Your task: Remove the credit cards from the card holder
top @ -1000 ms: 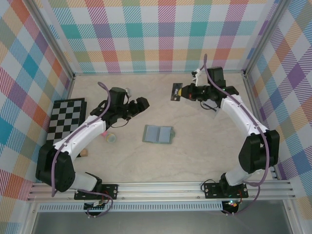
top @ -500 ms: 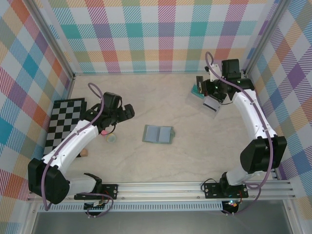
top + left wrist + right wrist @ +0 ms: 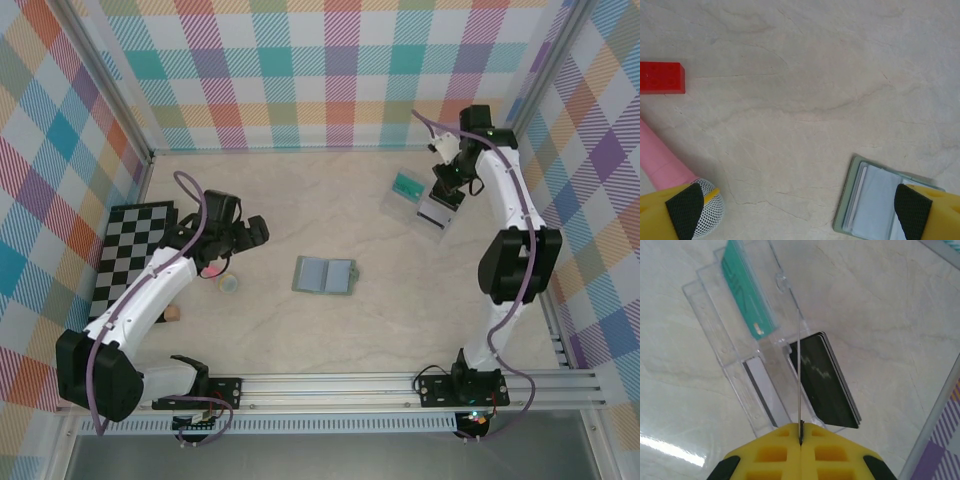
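Centrally, grey-teal card holder (image 3: 325, 275) open flat; left gripper (image 3: 799, 212) wide, empty; right gripper (image 3: 801, 432) tight, apparently on a thin card seen edge-on.

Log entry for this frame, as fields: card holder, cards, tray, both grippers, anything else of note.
card holder: lying open at table centre, untouched
tray: clear, far right of table
cards: teal card and dark card in separate tray slots
left gripper: open, empty, well above the table beside the holder
right gripper: fingers together over the tray, holding a thin card edge-on
board: chequered, far left
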Controlling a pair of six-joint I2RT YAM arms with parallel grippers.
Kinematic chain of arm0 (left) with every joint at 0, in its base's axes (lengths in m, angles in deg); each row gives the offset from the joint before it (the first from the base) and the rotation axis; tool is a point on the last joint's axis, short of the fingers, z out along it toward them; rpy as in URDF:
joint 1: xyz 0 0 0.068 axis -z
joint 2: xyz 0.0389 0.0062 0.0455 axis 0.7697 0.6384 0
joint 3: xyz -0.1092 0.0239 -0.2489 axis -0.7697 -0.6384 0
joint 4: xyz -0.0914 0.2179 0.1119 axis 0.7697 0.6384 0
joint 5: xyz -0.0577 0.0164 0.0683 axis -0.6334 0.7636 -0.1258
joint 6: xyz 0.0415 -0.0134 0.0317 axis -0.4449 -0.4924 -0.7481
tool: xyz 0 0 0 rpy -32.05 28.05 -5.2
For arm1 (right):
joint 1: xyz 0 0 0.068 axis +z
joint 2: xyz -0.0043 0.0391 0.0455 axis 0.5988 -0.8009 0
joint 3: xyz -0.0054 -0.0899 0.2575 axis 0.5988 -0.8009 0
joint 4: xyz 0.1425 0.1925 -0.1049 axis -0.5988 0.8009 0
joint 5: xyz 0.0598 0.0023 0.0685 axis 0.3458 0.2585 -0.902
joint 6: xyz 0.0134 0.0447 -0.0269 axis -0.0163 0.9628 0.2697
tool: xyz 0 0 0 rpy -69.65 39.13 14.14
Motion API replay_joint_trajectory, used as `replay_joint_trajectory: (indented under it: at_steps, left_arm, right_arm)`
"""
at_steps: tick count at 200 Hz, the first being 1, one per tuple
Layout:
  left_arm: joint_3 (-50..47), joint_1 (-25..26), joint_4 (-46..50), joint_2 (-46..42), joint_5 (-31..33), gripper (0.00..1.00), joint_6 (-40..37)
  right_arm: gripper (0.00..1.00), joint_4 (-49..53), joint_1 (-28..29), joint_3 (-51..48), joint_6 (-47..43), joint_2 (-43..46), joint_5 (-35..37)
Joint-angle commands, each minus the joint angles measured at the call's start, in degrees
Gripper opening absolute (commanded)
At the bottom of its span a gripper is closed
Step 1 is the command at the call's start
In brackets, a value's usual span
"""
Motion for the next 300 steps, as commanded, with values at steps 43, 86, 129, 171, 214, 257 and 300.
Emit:
replay_joint_trajectory:
  at_steps: [43, 86, 129, 171, 214, 257, 300]
  left_arm:
    - [0.77, -2.57, -0.05, 4.05, -5.19, 1.00, 2.10]
    - [3.92, -2.70, 1.03, 7.70, -7.25, 1.00, 2.04]
    - [5.05, -2.77, 1.02, 10.51, -9.03, 1.00, 3.09]
    - [5.48, -2.79, 1.10, 11.33, -9.82, 1.00, 3.25]
    - [5.67, -2.79, 1.34, 11.59, -10.00, 1.00, 3.03]
    - [5.41, -2.79, 1.37, 11.75, -10.21, 1.00, 3.04]
    - [5.32, -2.79, 1.46, 11.92, -10.32, 1.00, 3.01]
  right_arm:
    - [0.00, 11.25, -1.87, 12.96, -11.97, -7.31, 1.04]
    - [0.00, 10.84, -1.86, 12.94, -14.45, -8.52, 2.74]
    - [0.00, 10.79, -1.90, 12.76, -16.22, -9.95, 3.57]
    - [0.00, 9.97, -1.84, 12.26, -17.49, -10.86, 3.83]
    - [0.02, 8.80, -1.89, 10.61, -18.75, -11.05, 4.32]
    - [0.05, 9.06, -1.83, 9.09, -19.47, -10.91, 3.26]
    - [0.06, 8.14, -1.90, 7.59, -19.75, -11.09, 3.35]
